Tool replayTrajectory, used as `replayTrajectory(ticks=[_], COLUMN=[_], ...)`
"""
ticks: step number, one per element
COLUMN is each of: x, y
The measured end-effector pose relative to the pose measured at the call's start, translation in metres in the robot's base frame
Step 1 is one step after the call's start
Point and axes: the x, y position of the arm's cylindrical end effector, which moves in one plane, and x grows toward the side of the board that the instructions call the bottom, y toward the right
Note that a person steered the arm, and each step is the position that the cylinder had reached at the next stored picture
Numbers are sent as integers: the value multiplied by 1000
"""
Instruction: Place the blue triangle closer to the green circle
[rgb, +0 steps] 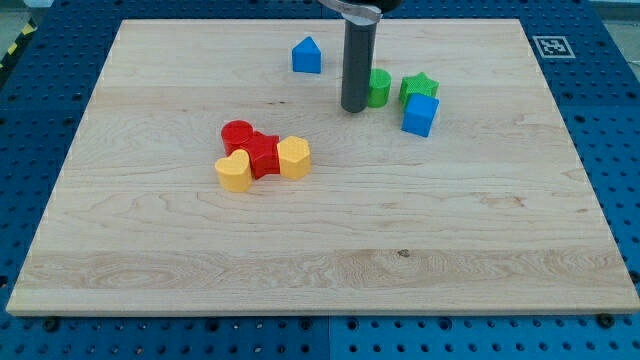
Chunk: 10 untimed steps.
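Observation:
The blue triangle (307, 56) sits on the wooden board near the view's top, left of centre. The green circle (379, 87) stands to its right and slightly lower, partly hidden behind my rod. My tip (353, 108) rests on the board just left of the green circle, touching or almost touching it, and to the lower right of the blue triangle with a clear gap between.
A green star (419, 87) and a blue cube (420, 115) sit right of the green circle. A cluster of a red circle (238, 134), a red star-like block (263, 156), a yellow heart (233, 171) and a yellow hexagon (295, 157) lies left of centre.

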Motion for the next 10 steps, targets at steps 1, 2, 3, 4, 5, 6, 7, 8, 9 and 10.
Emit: replayTrajectory(ticks=[1, 2, 3, 4, 5, 6, 7, 8, 9, 10], x=[-8, -26, -42, -81, -140, -160, -158, -133, -95, -74], y=[-23, -57, -103, -138, -130, -97, -77, -63, -63, -57])
